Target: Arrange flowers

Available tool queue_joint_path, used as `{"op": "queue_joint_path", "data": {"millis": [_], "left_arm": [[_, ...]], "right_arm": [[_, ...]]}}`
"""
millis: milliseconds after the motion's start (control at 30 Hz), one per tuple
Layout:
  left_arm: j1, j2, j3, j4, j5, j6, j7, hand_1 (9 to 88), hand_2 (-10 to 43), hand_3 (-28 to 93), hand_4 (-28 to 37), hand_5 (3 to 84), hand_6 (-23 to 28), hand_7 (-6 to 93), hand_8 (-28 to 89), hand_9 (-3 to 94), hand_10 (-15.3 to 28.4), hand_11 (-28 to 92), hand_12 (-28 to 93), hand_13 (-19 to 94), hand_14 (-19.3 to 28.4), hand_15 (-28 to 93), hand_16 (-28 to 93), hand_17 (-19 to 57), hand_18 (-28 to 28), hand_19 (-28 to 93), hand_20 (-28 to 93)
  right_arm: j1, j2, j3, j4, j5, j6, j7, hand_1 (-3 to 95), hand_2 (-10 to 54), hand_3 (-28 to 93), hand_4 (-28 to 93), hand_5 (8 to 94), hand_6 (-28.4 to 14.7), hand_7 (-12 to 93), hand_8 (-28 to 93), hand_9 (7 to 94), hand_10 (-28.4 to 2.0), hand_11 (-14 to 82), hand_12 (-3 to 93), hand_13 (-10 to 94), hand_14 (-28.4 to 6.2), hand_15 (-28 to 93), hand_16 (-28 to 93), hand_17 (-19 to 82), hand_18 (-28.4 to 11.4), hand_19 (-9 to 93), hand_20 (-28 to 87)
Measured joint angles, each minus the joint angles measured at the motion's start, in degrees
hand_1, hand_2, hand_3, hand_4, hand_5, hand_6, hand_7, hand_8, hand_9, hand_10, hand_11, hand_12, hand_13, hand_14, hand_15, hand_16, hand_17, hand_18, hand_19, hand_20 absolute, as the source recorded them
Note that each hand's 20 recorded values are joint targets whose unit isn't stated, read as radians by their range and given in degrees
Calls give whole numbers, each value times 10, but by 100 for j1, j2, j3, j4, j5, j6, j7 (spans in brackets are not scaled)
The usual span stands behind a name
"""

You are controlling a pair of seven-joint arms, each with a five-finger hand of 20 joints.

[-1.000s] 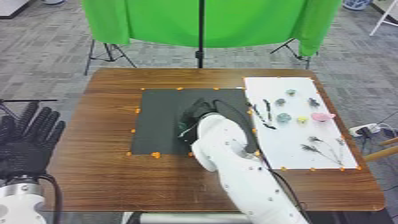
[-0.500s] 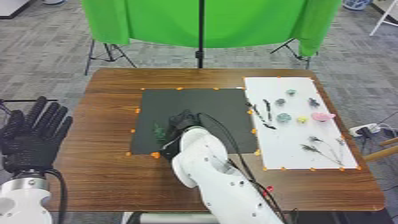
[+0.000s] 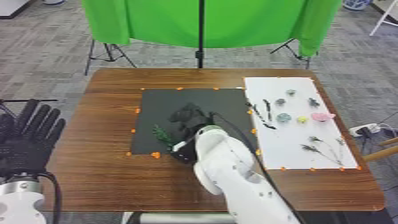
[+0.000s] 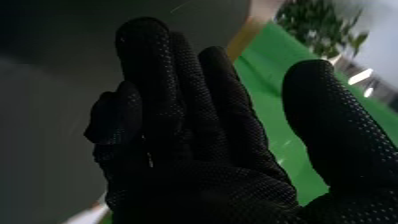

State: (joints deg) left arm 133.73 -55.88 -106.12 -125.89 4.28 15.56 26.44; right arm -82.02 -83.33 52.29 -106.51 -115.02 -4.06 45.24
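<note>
Head view: right hand (image 3: 187,121) over black mat (image 3: 160,102), green sprig (image 3: 162,135) on mat beside it. Pink flower (image 3: 322,117), dark twigs (image 3: 268,111) on white sheet (image 3: 268,86). Left hand (image 3: 25,150): fingers straight.
Right wrist view: right hand (image 4: 200,185) fingers mostly extended, thumb apart.

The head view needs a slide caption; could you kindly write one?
Right hand beside a green sprig on the black mat, flowers on the white sheet.

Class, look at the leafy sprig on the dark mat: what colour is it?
The sprig is green, which shows best in the head view.
</note>
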Motion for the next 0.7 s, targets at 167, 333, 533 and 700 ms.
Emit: {"op": "queue_joint_path", "data": {"millis": [167,333,533,700], "left_arm": [[87,-36,-35,-6,-6,1,20,218,120,793,-283,393,62,100,-102,331,119,121,74,286,109,113,-15,-43,114,277,107],[106,-55,-49,-6,-5,1,25,218,120,793,-283,393,62,101,-102,332,119,122,74,286,109,113,-15,-43,114,277,107],[47,-65,-21,1,4,15,-3,217,121,792,-283,393,62,102,-102,336,120,126,75,287,110,114,-15,-42,114,276,106],[-35,-58,33,5,24,15,-43,218,121,792,-283,393,63,102,-102,337,120,125,74,287,109,114,-15,-42,114,276,106]], "right_arm": [[-174,399,126,-208,-900,-1103,-130,247,117,807,-187,649,-96,136,-96,581,-239,134,148,495,-215,514,144,273,-247,851,309],[-203,511,135,-319,-1382,-2111,-418,248,128,800,-184,658,-94,139,-97,590,-235,133,149,503,-213,505,140,268,-248,841,298],[-187,299,172,-332,-1048,-2462,-365,256,138,772,-174,703,-85,149,-93,705,-225,194,183,595,-203,594,193,295,-254,858,293],[-205,84,151,-325,-735,-2846,-75,256,147,766,-172,737,-80,165,-89,744,-222,222,197,624,-200,623,208,316,-258,876,298]]}}
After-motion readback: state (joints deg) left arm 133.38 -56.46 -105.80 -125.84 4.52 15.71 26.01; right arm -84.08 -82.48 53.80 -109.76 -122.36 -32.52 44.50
